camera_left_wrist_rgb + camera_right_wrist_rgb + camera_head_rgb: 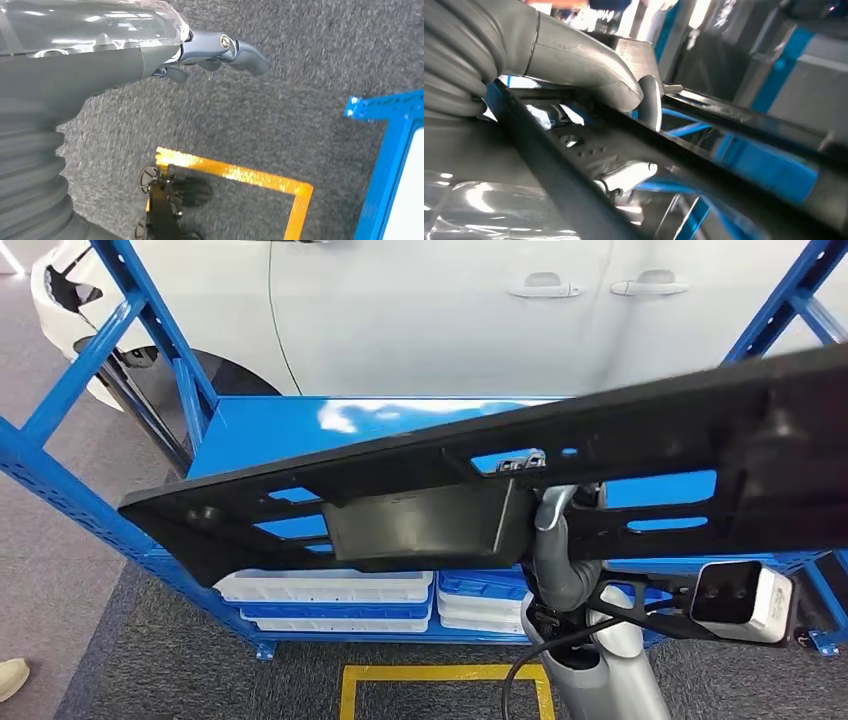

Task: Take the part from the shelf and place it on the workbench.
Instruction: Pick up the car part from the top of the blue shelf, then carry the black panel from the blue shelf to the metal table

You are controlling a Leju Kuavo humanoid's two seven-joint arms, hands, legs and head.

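Up close, robot hand around part.

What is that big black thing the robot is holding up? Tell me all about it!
The long black part looks like stiff moulded plastic, with slotted cut-outs and a boxy pocket in the middle. It is lifted and tilted, its right end higher, in front of the blue shelf. The right robot hand grips it near the middle.

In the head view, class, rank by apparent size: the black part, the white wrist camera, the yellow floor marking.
1. black part, spanning the picture, though nearness inflates it.
2. yellow floor marking.
3. white wrist camera, close to the marking in apparent size, so unsure.
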